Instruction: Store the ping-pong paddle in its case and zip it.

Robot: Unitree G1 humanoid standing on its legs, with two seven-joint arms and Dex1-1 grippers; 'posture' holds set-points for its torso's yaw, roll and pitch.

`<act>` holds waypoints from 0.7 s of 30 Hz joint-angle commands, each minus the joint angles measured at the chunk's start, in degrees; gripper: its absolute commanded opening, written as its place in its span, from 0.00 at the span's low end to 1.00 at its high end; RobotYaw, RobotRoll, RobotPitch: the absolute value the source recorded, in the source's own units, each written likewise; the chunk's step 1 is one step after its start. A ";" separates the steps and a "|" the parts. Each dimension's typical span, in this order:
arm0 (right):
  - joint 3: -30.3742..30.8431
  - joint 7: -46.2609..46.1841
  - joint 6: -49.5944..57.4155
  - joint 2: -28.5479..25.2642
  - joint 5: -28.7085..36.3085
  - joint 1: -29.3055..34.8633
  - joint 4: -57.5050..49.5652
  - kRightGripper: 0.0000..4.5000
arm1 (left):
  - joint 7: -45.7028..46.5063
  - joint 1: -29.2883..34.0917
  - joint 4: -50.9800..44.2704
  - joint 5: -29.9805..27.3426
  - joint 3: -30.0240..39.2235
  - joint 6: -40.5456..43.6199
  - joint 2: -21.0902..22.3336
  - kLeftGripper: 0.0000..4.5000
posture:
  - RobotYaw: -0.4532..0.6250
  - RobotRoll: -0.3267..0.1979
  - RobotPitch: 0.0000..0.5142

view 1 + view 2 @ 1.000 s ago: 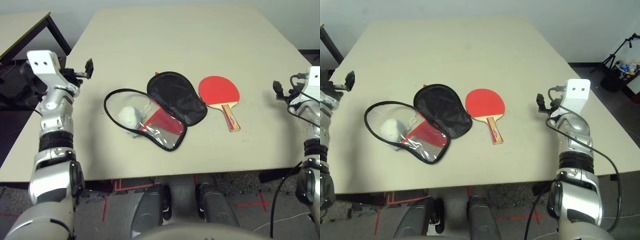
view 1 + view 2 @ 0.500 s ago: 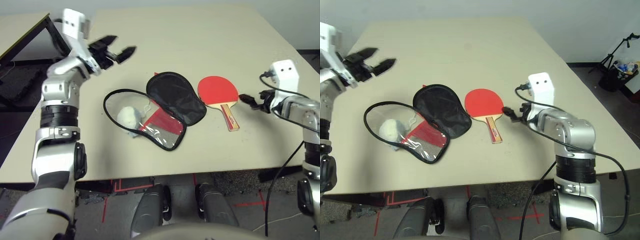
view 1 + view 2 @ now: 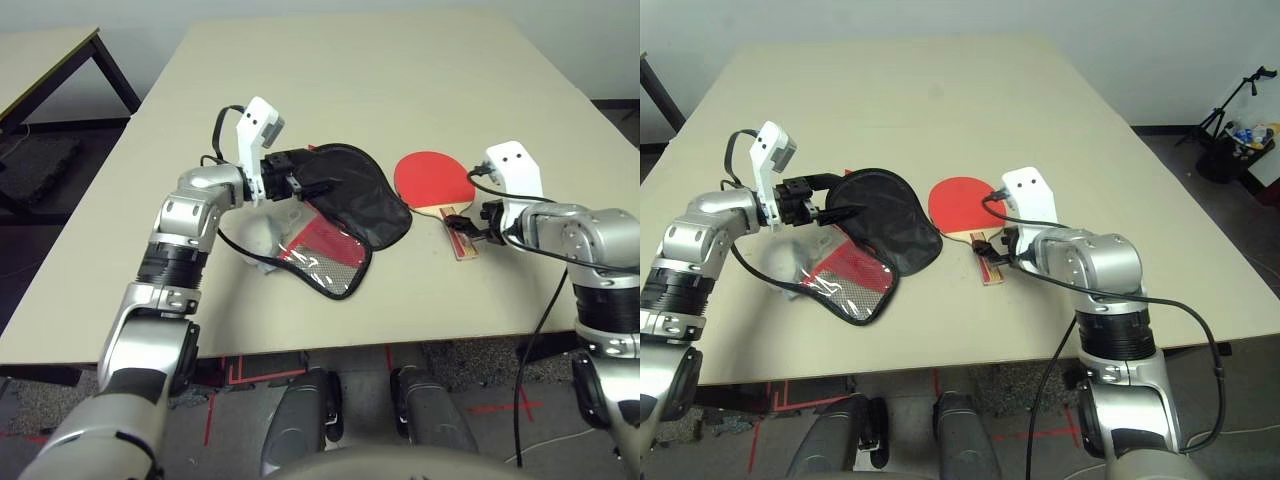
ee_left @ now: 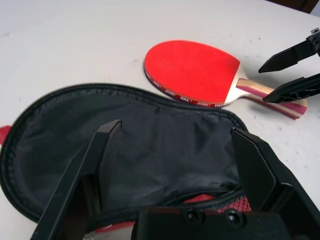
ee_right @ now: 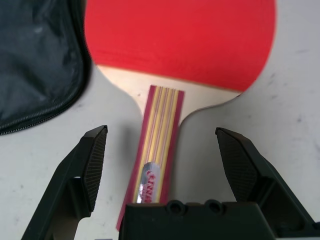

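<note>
Head views: case (image 3: 345, 215) lying unzipped and spread flat on the table (image 3: 400, 90), black lining upward. Ping-pong paddle (image 3: 435, 180) flat on the table just right of the case, red face up, handle toward the robot. Left gripper (image 3: 300, 178) hovering over the case's far flap, spread wide, empty. Right gripper (image 3: 458, 222) low over the paddle's handle.

Left wrist view: black fingers (image 4: 85, 170) wide apart above the case's lining, gripping nothing; paddle beyond the case's edge.

Right wrist view: fingers (image 5: 90, 160) fully spread, straddling the striped handle (image 5: 157, 135), clear of it on both sides.
</note>
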 commanded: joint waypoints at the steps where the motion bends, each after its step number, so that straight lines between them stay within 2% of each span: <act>1: 1.99 -1.72 1.26 1.51 -1.75 -0.48 0.73 1.00 | 0.71 0.77 -1.14 0.47 -0.34 -0.02 -0.89 1.00 | 0.35 0.62 0.20; 2: 2.36 -2.43 1.56 2.16 -2.37 -0.54 1.51 1.00 | 0.92 0.86 -1.27 0.40 -0.19 0.06 -1.10 1.00 | 0.35 0.62 0.20; 5: 3.42 -3.75 1.06 3.31 -4.08 -0.28 4.04 0.88 | 1.36 1.20 -2.19 0.20 0.10 0.50 -1.47 1.00 | 0.36 0.62 0.21; 14: 1.98 -6.61 -1.92 5.65 -8.08 -1.65 8.93 0.26 | 2.77 2.07 -4.33 -0.33 1.06 1.62 -1.53 1.00 | 0.37 0.62 0.21; 21: -1.84 -8.89 -4.67 6.54 -9.51 -4.53 10.64 0.25 | 3.56 2.04 -5.36 -0.60 1.20 2.23 -1.81 1.00 | 0.36 0.62 0.20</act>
